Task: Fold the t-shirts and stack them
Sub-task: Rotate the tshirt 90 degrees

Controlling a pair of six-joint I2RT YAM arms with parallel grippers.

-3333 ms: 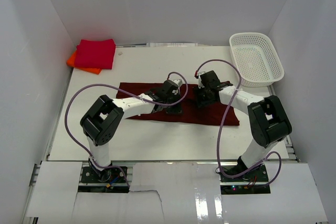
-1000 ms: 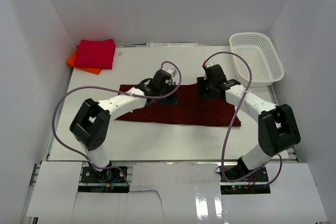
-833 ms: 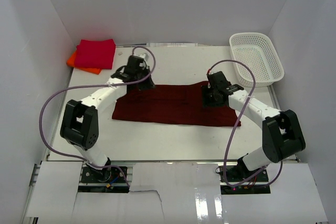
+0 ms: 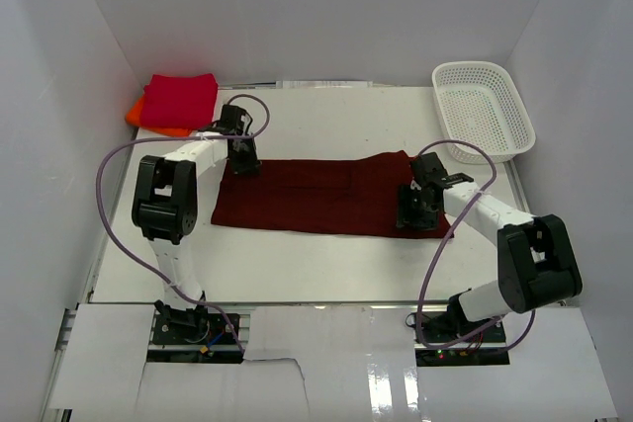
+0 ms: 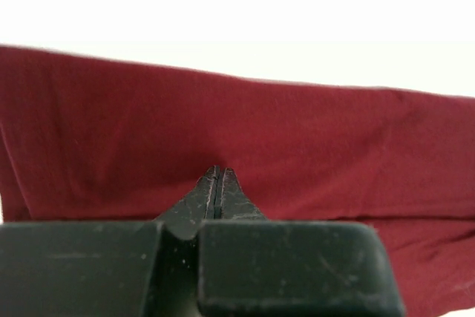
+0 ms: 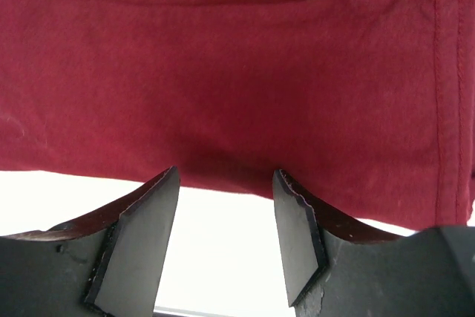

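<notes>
The dark maroon t-shirt [image 4: 326,195] lies flat on the table as a long band. My left gripper [image 4: 245,163] is at its far left corner. In the left wrist view it [image 5: 215,174] is shut, tips down on the maroon cloth [image 5: 297,124], with no cloth seen between the jaws. My right gripper [image 4: 411,212] is at the shirt's near right part. In the right wrist view it [image 6: 226,177] is open and empty, with the cloth's edge [image 6: 223,72] just beyond its tips. The crimson-red shirt [image 4: 180,101] lies folded on the orange one [image 4: 140,114] at the back left.
A white mesh basket [image 4: 485,111] stands at the back right corner. White walls close in the table on the left, back and right. Purple cables loop off both arms above the table.
Both grippers have moved apart from the shirt's middle, the left to its far left corner, the right to its near right part. The maroon shirt now lies wider and flatter.
</notes>
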